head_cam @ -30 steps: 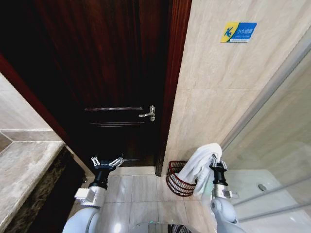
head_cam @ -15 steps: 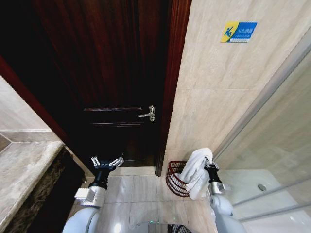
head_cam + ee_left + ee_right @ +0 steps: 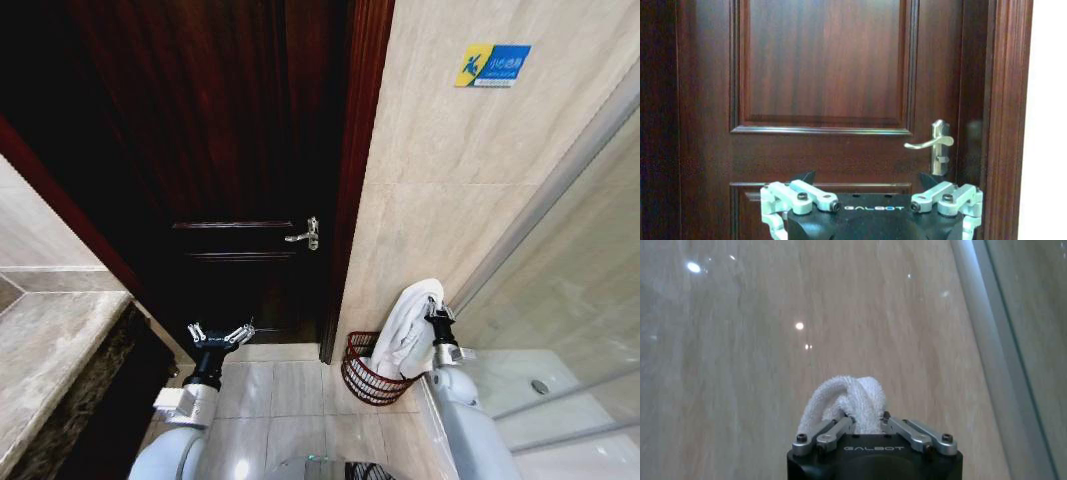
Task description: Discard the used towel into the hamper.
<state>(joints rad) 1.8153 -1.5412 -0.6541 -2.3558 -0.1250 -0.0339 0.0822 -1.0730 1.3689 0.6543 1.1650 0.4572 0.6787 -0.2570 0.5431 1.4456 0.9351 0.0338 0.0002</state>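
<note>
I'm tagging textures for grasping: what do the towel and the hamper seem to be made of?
Towel: white looped terry cloth, soft and matte, bunching in folds where the right gripper pinches it. Hamper: dark red-brown woven strands with open gaps, wicker-like; possibly coated wire.

Head camera high, facing down, door [image 3: 230,150] shared with left wrist.

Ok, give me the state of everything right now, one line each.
Towel: held up, its lower end draped into the hamper.
Hamper: upright on the floor by the wall.
Right gripper: shut on the towel, above the hamper.
Left gripper: open, idle, facing the door.
Door: closed.
</note>
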